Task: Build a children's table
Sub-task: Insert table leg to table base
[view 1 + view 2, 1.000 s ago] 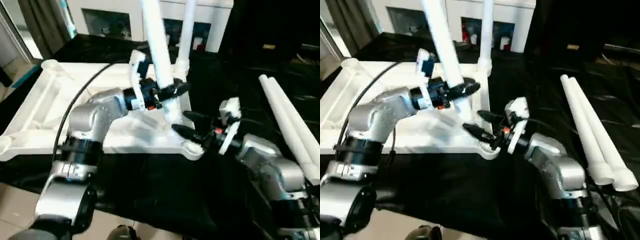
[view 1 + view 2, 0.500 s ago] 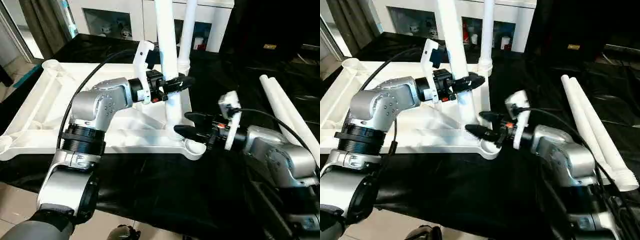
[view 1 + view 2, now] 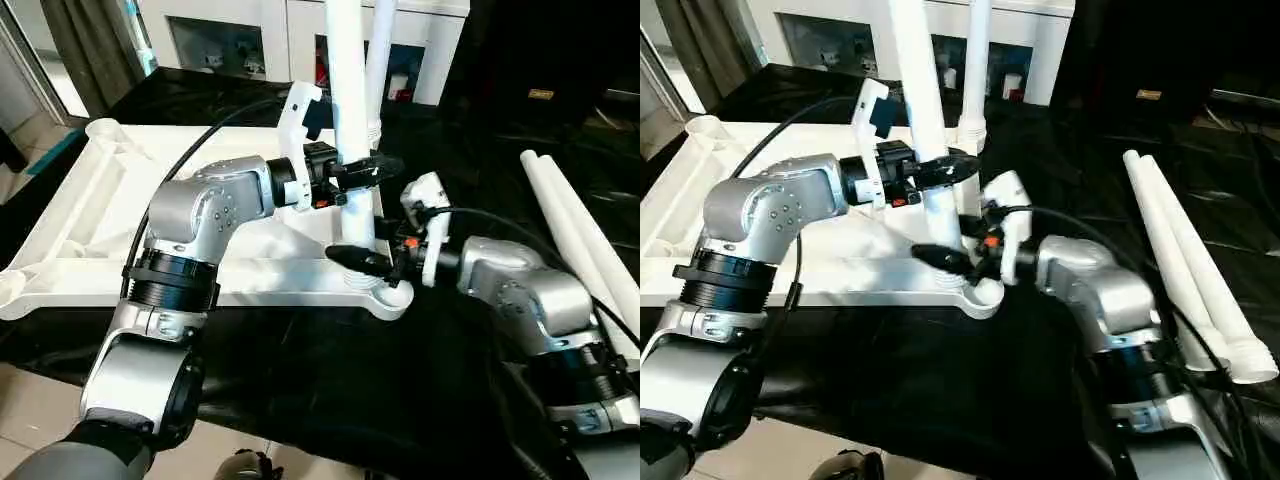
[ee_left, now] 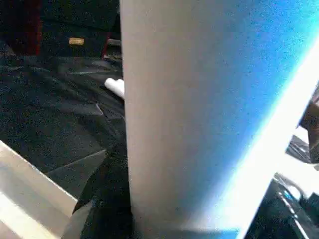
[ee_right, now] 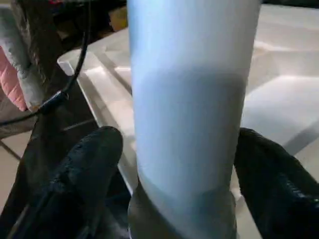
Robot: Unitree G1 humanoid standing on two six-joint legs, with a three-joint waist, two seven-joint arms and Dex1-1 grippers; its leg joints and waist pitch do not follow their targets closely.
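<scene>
The white table top (image 3: 90,215) lies upside down on black cloth, ribs facing up. One leg (image 3: 378,80) stands in its far right corner. A second leg (image 3: 350,110) stands nearly upright over the near right corner socket (image 3: 388,297). My left gripper (image 3: 365,168) is shut on this leg at mid height. My right gripper (image 3: 362,248) is open. It straddles the leg's lower end just above the socket, with a black finger (image 5: 84,184) on each side of the leg (image 5: 189,124).
Two loose white legs (image 3: 580,240) lie side by side on the black cloth at the right. A white cabinet (image 3: 240,40) stands behind the table. A black cable (image 3: 170,190) arcs over the table top to my left arm.
The held leg has swung from tilted to nearly upright, its foot now at the corner socket. My right gripper has moved left, and its fingers now stand around the leg's base.
</scene>
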